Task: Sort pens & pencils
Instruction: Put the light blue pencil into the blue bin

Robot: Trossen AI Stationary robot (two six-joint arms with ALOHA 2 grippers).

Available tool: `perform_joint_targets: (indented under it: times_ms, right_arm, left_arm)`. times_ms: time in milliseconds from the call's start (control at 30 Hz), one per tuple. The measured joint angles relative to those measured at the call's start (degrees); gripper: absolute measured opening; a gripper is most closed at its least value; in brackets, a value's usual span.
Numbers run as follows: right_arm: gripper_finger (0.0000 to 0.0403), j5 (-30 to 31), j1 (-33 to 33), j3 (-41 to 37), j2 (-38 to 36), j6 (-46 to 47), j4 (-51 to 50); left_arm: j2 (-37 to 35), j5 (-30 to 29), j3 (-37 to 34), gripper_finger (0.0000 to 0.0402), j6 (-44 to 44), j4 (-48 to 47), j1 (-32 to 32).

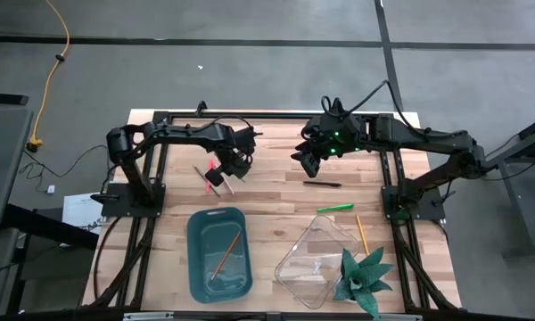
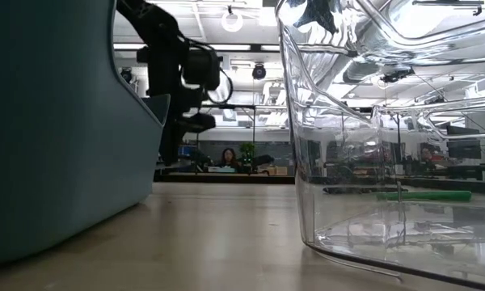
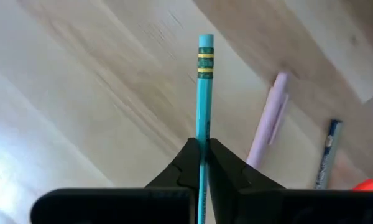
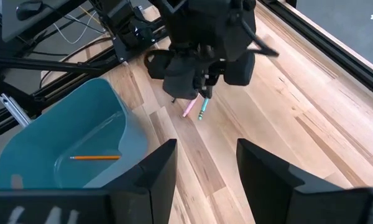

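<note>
Four pencils can be counted: one orange pencil (image 1: 226, 254) in the bin, one yellow pencil (image 1: 361, 234) on the table to the right, one teal pencil (image 3: 204, 93) and one dark blue pencil (image 3: 327, 152) on the far left; four pens: one black pen (image 1: 322, 184), one green pen (image 1: 334, 208), one pink pen (image 3: 267, 121), and one red-orange tip (image 3: 367, 185), only partly visible; two containers, one teal bin (image 1: 196, 259) and one clear tub (image 1: 290, 267); one green plant (image 1: 364, 276) at the near right.

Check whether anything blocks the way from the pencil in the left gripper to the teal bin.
Nothing visible does. The left gripper is shut on the teal pencil, and only a pen and a pencil lie flat on the table between it and the teal bin.
</note>
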Motion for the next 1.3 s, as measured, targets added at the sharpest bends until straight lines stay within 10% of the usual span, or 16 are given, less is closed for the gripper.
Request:
perform_joint_targets:
  times_ms: [1300]
  right_arm:
    - [0.0158, -2.0, -1.6, 0.0, 0.0, -5.1, -2.4]
  left_arm:
    - [-22.1, -1.0, 3.0, 0.0014, -26.5, -15.2, -29.2]
